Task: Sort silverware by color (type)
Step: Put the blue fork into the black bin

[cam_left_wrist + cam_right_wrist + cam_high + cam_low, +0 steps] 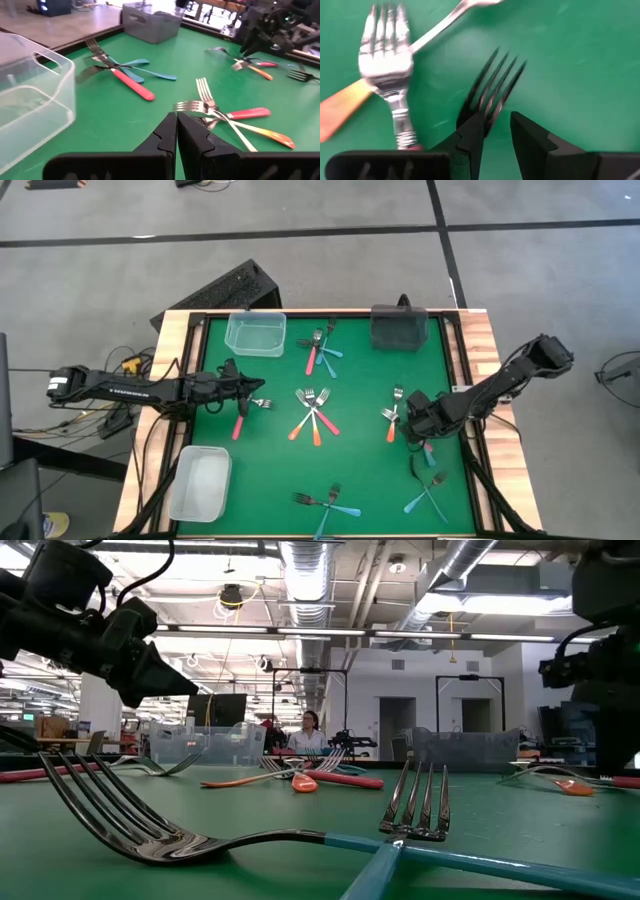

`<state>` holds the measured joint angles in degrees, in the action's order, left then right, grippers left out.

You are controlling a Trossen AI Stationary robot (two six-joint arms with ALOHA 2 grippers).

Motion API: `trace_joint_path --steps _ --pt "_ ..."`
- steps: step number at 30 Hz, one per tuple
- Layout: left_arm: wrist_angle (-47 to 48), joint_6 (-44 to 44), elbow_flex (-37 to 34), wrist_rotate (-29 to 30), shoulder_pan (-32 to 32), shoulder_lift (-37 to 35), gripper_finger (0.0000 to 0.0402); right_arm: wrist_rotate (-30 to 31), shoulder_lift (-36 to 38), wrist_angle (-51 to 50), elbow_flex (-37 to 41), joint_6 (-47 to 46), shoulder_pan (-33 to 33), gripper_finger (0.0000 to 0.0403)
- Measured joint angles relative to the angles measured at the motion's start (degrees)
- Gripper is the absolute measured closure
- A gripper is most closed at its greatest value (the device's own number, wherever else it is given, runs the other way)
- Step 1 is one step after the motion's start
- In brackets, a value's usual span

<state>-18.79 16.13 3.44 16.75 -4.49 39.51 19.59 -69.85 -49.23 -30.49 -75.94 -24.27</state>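
Small forks with red, orange and blue handles lie in groups on the green mat: a centre pile (312, 416), a far group (321, 350), a near pair (326, 502) and a right pair (430, 490). My left gripper (243, 387) (176, 120) is shut and holds nothing. It stands over the mat's left part, beside a red-handled fork (241, 420), and points toward the centre pile (220, 112). My right gripper (410, 423) (496, 127) is open by a narrow gap, low over a dark-looking fork head (492, 85) next to an orange-handled fork (385, 55). My right gripper comes down from above at the dark fork. One finger (470, 135) covers the fork's neck, and the tines (495, 75) stick out ahead of the fingertips. I cannot tell whether the finger touches it.
A clear bin (255, 334) sits at the far left of the mat, another clear bin (200, 482) at the near left corner, and a dark bin (400, 328) at the far right. Black rails edge the mat. People sit in the room beyond.
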Motion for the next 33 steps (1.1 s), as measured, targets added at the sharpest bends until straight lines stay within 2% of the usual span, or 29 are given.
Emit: trace_joint_path --steps 5,8,12,18,21,25,33 --pt "0.0 0.0 0.0 0.5 0.0 0.0 0.0401 -0.5 5.0 -1.1 0.0 -0.5 -0.2 0.0279" --pt "0.0 0.0 0.0 0.4 0.0 0.0 0.0401 -2.9 6.2 -0.2 -0.1 -0.5 -1.3 0.0271" --pt "0.0 0.0 0.0 0.2 0.0 0.0 0.0401 -6.6 5.7 -0.7 -0.1 -0.8 -3.4 0.0247" --pt "-0.1 -0.3 0.0 0.2 0.0 0.0 0.0401 -7.8 2.6 -5.9 -0.1 -5.4 -4.3 0.0199" --pt "-0.1 -0.4 0.0 0.2 0.0 0.0 0.0401 -8.9 0.4 -5.3 -0.2 -5.1 -4.3 0.0192" --pt "-0.6 -0.4 0.0 0.2 0.0 0.0 0.0401 -11.5 -2.5 -1.0 -0.2 -2.0 -4.1 0.0206" --pt "-1.9 -5.5 1.7 -1.2 0.0 -2.9 0.0401 -12.7 -3.7 1.9 -0.5 -0.4 -4.5 0.0268"
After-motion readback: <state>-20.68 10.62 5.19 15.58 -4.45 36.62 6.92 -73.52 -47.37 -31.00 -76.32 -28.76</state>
